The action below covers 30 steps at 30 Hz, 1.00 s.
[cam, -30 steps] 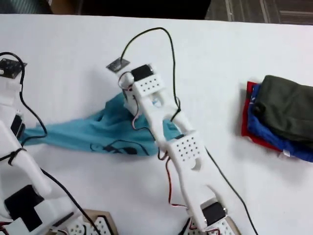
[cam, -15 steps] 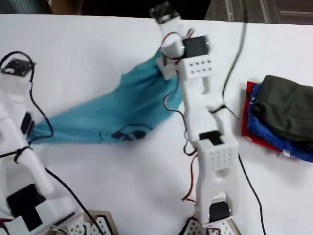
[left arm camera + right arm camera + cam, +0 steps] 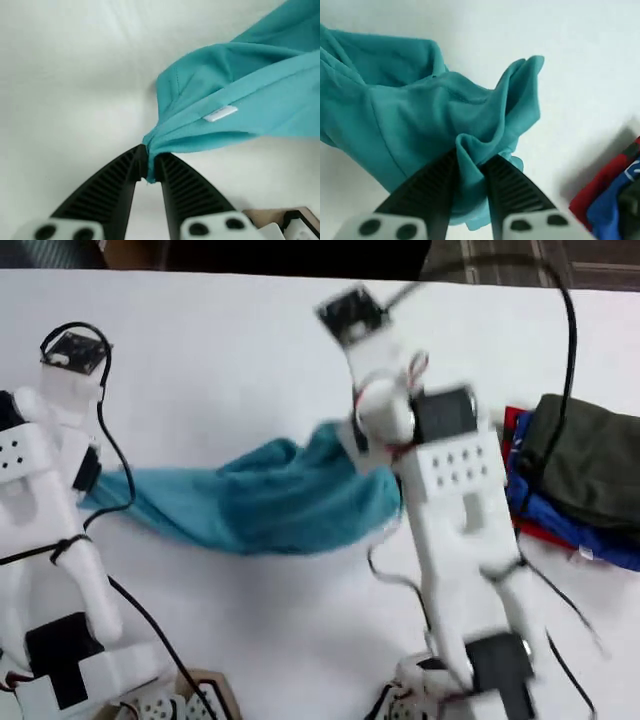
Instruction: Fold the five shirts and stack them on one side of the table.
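Note:
A teal shirt [image 3: 265, 502] hangs bunched and stretched between my two grippers over the middle of the white table [image 3: 230, 350]. My left gripper [image 3: 148, 165] is shut on one corner of the teal shirt [image 3: 235, 95], at the left side of the table. My right gripper [image 3: 470, 162] is shut on a fold of the teal shirt [image 3: 410, 115] near its other end, and the right arm [image 3: 450, 490] stands over that end in the high view. A stack of folded shirts [image 3: 575, 475], red, blue and dark green, lies at the table's right edge.
The left arm [image 3: 45, 500] stands along the table's left side with black cables looping beside it. A black cable arcs over the right arm. The stack of shirts [image 3: 615, 195] lies close to the right gripper. Bare table lies at the back and front centre.
The right arm pulled its end of the teal shirt from the back of the table toward the right and nearer the stack. The shirt has bunched up; the left arm shifted slightly.

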Motion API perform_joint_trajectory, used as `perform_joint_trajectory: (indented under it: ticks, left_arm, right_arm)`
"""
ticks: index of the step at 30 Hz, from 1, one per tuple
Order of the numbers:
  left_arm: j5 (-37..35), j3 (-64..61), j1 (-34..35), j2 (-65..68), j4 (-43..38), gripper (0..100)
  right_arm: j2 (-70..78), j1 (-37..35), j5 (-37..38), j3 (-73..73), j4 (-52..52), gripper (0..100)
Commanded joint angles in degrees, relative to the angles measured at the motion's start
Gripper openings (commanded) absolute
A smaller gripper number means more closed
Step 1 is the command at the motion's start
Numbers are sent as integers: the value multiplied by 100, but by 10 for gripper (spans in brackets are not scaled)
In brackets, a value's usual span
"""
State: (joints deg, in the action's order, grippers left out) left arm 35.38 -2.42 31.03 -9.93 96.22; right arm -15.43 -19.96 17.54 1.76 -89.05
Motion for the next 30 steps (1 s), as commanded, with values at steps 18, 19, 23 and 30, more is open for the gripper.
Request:
perform_joint_trajectory:
  ticks: [18,19,23,30]
  left_arm:
    - [396,224,-44,-193,413,41]
    - [396,224,-44,-193,413,41]
    - [396,224,-44,-193,413,41]
    - [378,215,-44,-193,413,41]
  right_arm:
    - [-3714,778,1081,3604,919,297]
    - [-3820,787,1064,3349,848,292]
    - [-3626,848,1037,3279,1068,240]
    - [-1560,963,941,3912,2668,226]
